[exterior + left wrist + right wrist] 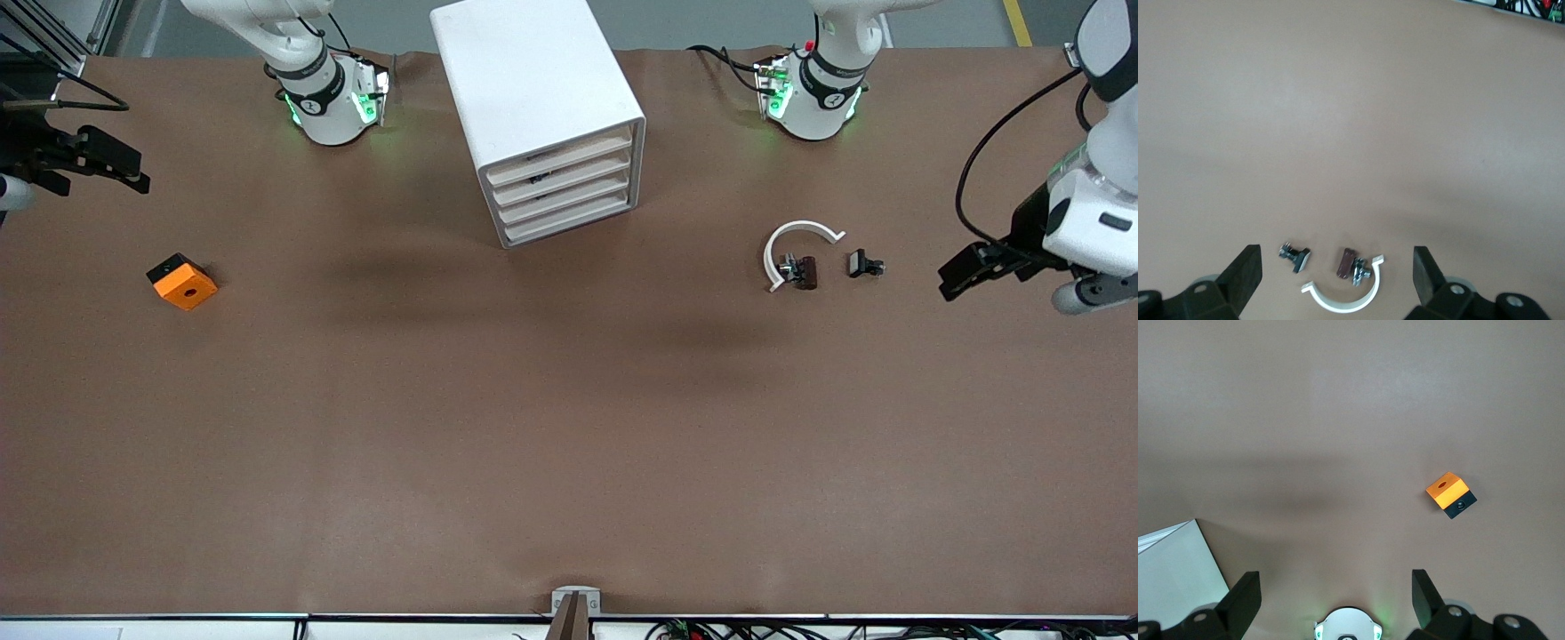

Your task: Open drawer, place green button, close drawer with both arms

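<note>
From the front, the white boxy cabinet (pixel 538 111) has all four cream-fronted drawers (pixel 562 185) closed. No green-capped button shows. The left gripper (pixel 956 276) hangs at its table end, the right gripper (pixel 133 173) at the other.

Left wrist: spread black fingers (pixel 1245 270) frame a white curved strip (pixel 1341 300).

Right wrist: parted fingers (pixel 1241 600), empty; an orange square block (pixel 1450 493) lies on the table.

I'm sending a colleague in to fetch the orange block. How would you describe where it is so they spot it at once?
Start at the white cabinet, then look toward the right arm's end of the table, nearer the front camera. The orange block sits there alone: a small cube with a round hole in its orange top and a black end.
</note>
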Robot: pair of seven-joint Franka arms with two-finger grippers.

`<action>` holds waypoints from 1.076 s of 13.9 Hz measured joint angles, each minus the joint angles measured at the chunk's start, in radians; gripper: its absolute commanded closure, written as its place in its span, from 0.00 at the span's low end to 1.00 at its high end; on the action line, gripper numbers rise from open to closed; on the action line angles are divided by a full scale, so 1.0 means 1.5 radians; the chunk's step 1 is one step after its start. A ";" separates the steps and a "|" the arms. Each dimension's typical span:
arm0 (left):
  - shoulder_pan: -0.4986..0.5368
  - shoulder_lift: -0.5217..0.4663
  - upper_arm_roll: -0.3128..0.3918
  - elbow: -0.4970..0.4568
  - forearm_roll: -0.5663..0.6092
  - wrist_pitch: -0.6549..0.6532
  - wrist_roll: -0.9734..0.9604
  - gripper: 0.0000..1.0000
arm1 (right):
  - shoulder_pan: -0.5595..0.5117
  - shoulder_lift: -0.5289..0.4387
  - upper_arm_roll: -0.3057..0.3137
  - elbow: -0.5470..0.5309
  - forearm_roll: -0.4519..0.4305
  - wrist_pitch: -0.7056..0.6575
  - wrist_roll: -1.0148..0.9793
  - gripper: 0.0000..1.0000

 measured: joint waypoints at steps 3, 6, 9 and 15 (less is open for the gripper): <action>-0.017 -0.049 0.021 -0.034 -0.012 -0.010 0.001 0.00 | -0.002 0.000 -0.002 0.000 0.000 0.000 0.000 0.00; -0.018 -0.093 0.026 -0.072 -0.019 -0.011 0.018 0.00 | -0.003 0.000 -0.002 0.001 0.000 0.000 0.000 0.00; -0.018 -0.129 0.037 -0.099 -0.021 -0.021 0.069 0.00 | -0.003 0.000 -0.003 0.002 0.000 0.000 0.000 0.00; -0.013 -0.146 0.043 -0.097 -0.052 -0.056 0.095 0.00 | -0.003 0.000 -0.003 0.002 0.000 0.000 0.000 0.00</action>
